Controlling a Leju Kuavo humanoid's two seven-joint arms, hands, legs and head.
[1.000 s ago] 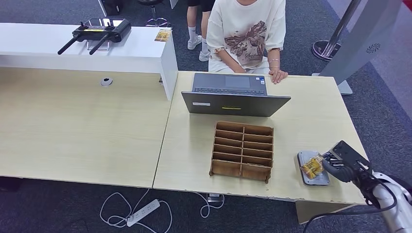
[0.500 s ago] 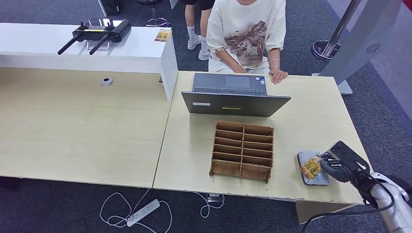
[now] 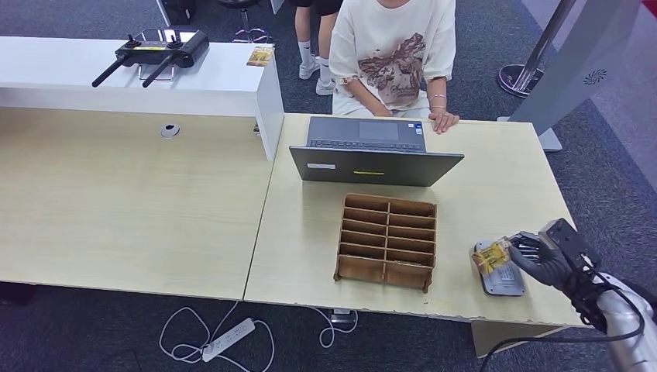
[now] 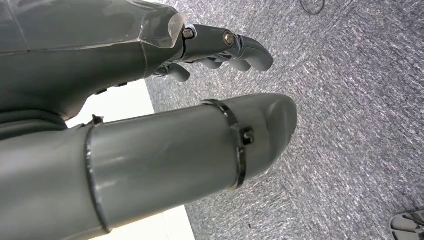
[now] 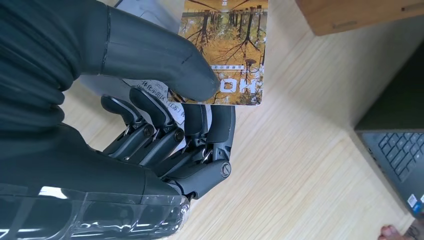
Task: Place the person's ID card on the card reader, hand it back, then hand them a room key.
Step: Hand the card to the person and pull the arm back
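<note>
The ID card [image 3: 493, 255], printed with an autumn-tree picture, is pinched between the thumb and fingers [image 5: 155, 125] of the right hand [image 3: 542, 260] at the near right corner of the light wooden table [image 3: 496, 178]. In the head view the card is held tilted over the far left corner of the grey card reader [image 3: 500, 271], which lies flat near the table's front edge; whether card and reader are touching cannot be told. In the right wrist view the thumb is pressed on the card's printed face while the darker fingers are curled beneath it.

The left hand [image 4: 210, 75] is seen in its wrist view hanging above grey carpet, fingers loosely curled with nothing held between them and the thumb.

A wooden compartment organiser [image 3: 386, 240] is set to the left of the reader, well apart from it. Beyond it an open grey laptop [image 3: 372, 151] is turned toward a seated person [image 3: 395, 54] in a cream printed T-shirt, whose hand [image 3: 443, 119] is rested on the table's far edge just beside the laptop. On the white counter [image 3: 116, 77] at far left, a black controller with two antennas [image 3: 151, 53] and a small card [image 3: 260, 56] are laid.
</note>
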